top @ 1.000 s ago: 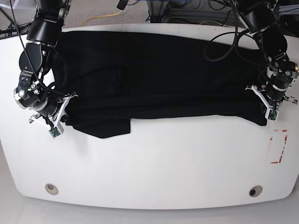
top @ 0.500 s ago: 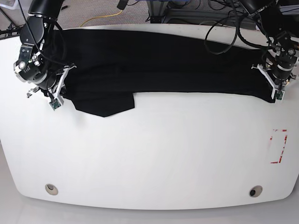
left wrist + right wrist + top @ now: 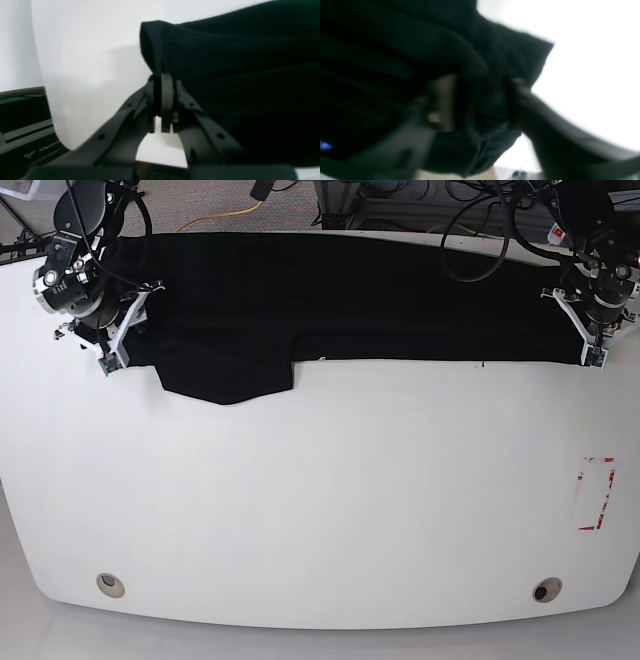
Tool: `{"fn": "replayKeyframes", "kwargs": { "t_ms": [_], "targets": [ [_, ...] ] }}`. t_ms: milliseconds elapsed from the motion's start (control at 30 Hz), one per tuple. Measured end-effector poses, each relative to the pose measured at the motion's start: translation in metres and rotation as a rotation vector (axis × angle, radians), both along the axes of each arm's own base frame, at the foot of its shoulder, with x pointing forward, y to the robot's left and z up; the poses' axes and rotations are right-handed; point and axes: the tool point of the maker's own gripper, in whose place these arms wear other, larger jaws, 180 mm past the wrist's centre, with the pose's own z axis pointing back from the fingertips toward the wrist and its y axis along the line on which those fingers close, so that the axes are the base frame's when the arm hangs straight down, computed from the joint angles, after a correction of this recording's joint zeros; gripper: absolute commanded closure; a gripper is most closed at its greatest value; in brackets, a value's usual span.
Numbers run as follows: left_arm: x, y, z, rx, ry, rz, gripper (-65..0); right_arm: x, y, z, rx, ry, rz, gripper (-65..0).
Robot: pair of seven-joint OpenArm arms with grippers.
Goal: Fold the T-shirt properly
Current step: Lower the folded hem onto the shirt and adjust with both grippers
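Black cloth lay as a long band along the far edge of the table (image 3: 320, 510) when I checked the feeds: the shirt (image 3: 330, 305) stretched between my two claws, print hidden, one flap (image 3: 228, 380) hanging nearer me than the rest, just inward of the right claw. I judged the job early to middling. One lengthwise fold looked laid, since the band was narrow and its near edge ran almost straight, but the flap was not tucked, the crosswise folds were not begun, and the left claw had yet to let go. The left claw (image 3: 162, 105) was pinched nearly closed on a thin bunch of shirt corner, the cloth rising from its tips and running off to its right, bare table on its other side. The right claw (image 3: 480, 105) had a thicker wad of cloth between its fingers (image 3: 442, 102); that feed was blurred, but the fingers stood apart around loose cloth, so I took it as open. In the base view the left claw (image 3: 596, 340) and right claw (image 3: 112, 345) sat at the band's two ends. Against the earlier frames, both claws had travelled away from me toward the far edge, dragging the shirt with them; the near edge had drawn back and straightened, the sag by the left claw had gone, and more bare table showed in front.
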Motion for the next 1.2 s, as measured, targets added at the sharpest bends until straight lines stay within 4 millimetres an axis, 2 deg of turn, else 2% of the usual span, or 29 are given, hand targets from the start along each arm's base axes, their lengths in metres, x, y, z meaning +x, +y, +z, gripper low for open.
{"fn": "replayKeyframes", "kwargs": {
  "t_ms": [67,167,233,400,500,600,867,1067,1200],
  "targets": [
    [-0.003,-0.005,-0.005,0.008,0.031,-0.021,-17.6,-0.004,-0.003,-0.001,-0.003,0.009,-0.013,-47.7],
    [-0.003,-0.007,-0.006,0.005,0.036,-0.029,-33.2,-0.004,-0.005,0.001,-0.009,0.005,-0.018,-47.2],
    [-0.003,-0.006,-0.006,0.009,0.039,-0.027,-36.9,-0.002,-0.005,0.004,-0.014,-0.004,-0.015,-47.6],
    [-0.002,-0.006,-0.002,0.016,0.028,-0.031,-37.2,0.022,0.013,0.019,0.079,-0.093,0.010,-47.6],
    [0.006,-0.008,0.011,0.035,-0.011,-0.039,-37.2,0.037,0.025,0.030,0.140,-0.155,0.034,-47.6],
    [0.012,-0.010,0.022,0.045,-0.049,-0.047,-37.2,0.048,0.030,0.032,0.185,-0.168,0.024,-47.4],
    [0.005,-0.019,0.010,0.009,-0.026,-0.030,-37.2,0.077,0.039,-0.004,0.354,-0.086,-0.054,-47.4],
    [-0.004,-0.027,-0.001,0.003,0.019,-0.055,-37.2,0.098,0.037,-0.023,0.434,-0.037,-0.105,-47.4],
    [-0.005,-0.033,-0.004,-0.008,0.020,-0.071,-37.2,0.100,0.035,-0.038,0.462,0.017,-0.118,-45.8]
  ]
}}
